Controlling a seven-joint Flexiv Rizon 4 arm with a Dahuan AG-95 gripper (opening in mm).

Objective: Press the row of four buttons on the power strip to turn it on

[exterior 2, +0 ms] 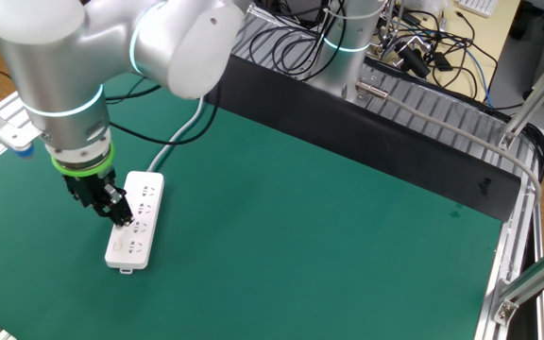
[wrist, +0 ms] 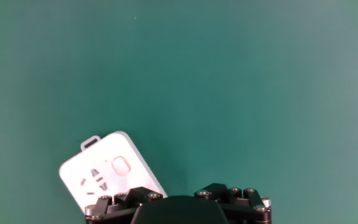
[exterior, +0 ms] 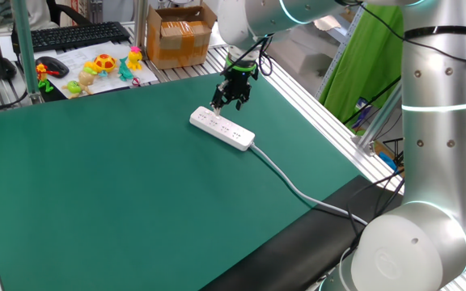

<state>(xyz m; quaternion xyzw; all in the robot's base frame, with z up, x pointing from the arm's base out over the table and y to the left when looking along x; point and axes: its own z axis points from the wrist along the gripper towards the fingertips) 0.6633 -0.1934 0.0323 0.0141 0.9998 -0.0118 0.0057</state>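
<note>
The strip (exterior: 222, 128) lies on the green bench (exterior: 120, 194), cable (exterior: 298, 187) trailing off toward the arm. The hand (exterior: 231, 101) points down over the strip's cable-free end, fingers spread, holding nothing. One button (wrist: 120, 166) shows in the hand view. Whether any is pressed cannot be told; the row likely remains.
</note>
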